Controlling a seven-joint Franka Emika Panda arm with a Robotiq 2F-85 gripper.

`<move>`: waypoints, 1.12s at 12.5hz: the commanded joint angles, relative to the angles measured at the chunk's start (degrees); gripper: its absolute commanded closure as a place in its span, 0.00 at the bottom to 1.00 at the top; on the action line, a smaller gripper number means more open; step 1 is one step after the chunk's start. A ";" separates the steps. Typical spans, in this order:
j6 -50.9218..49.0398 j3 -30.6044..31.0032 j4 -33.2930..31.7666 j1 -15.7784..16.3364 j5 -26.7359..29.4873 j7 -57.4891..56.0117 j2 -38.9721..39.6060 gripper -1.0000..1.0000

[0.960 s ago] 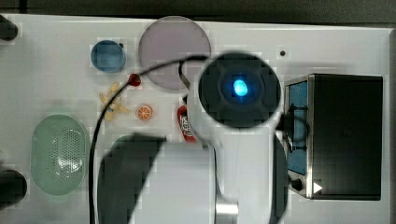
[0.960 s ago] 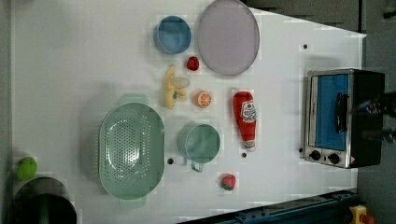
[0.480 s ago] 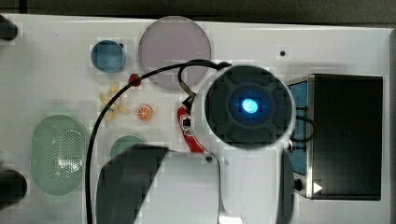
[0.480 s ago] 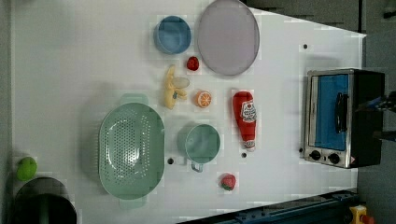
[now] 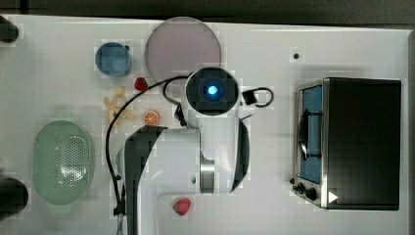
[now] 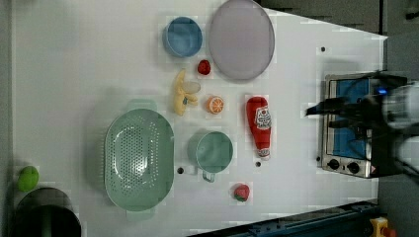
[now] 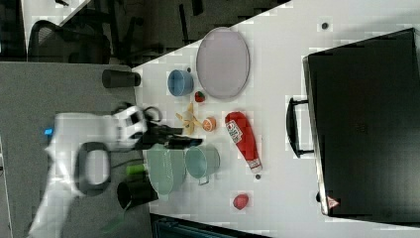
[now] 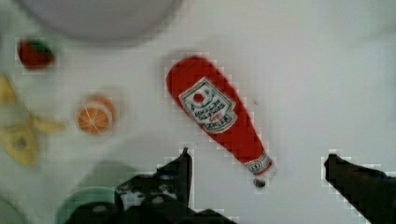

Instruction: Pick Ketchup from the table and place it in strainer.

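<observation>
- One white table [image 6: 79,69] spans the left view, and everything else sits on it.
- The black toaster oven [image 6: 348,128] with a blue-tinted door stands at the right of the left view; in the right view it fills the right side as a black box with a handle.
- The white robot arm [image 5: 195,161] crosses the lower middle of the top view, hiding part of the table under it.
- The strainer [image 6: 139,159], a pale green oval basket with a dotted bottom, lies at the lower left of the left view, holding nothing.
- The lilac plate [image 6: 241,38] lies at the top centre of the left view.
- The Ketchup [image 6: 260,126] lies flat on the table at centre right of the left view, cap toward the bottom of the frame, well apart from the strainer, with the green cup [image 6: 214,152] between them.
- The blue bowl [image 6: 183,36] sits just beside the plate, at upper centre-left.
- The gripper [image 8: 257,161] appears at the bottom edge of the wrist view, its two dark fingers [image 8: 180,170] spread wide with the bottle's cap end between them, touching nothing.
- The banana peel [image 6: 182,92] and orange slice [image 6: 215,104] lie near the middle.
- Two strawberries are there: one [image 6: 203,67] beside the plate, one [image 6: 241,192] near the bottom.
</observation>
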 commanded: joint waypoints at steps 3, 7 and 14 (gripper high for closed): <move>15.66 -0.02 -8.40 0.01 0.63 -28.05 2.37 0.00; 25.88 0.08 -12.75 0.08 0.63 -29.04 7.37 0.00; 35.73 0.03 -12.82 0.28 0.63 -29.04 18.95 0.00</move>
